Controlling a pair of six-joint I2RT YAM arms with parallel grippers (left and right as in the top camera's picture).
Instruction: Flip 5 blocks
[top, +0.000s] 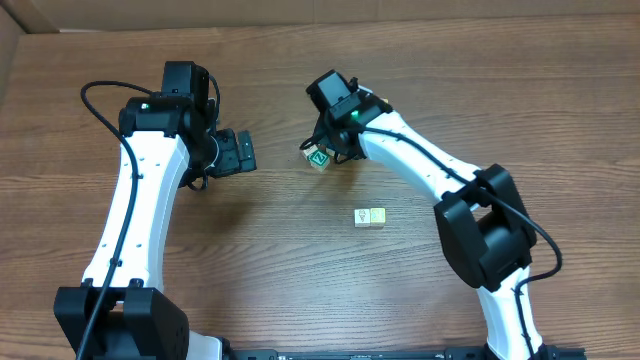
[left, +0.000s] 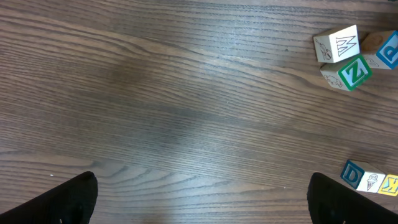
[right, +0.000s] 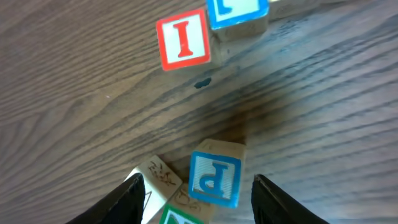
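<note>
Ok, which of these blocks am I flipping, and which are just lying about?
To flip: Z block, P block, W block, clustered together; the other two I cannot pick out.
Lying about: I block, the blue-letter block beside it, and the D, ice-cream, K row (its D may be that same blue one).

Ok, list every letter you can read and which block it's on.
"Z": green-faced block.
"P": blue-faced block.
"W", or "M" flipped: whitish block.
"I": red-letter block.
"D": blue-letter block.
"K": yellow block.
Cut off by the frame, unreadable: blue-edged block.
</note>
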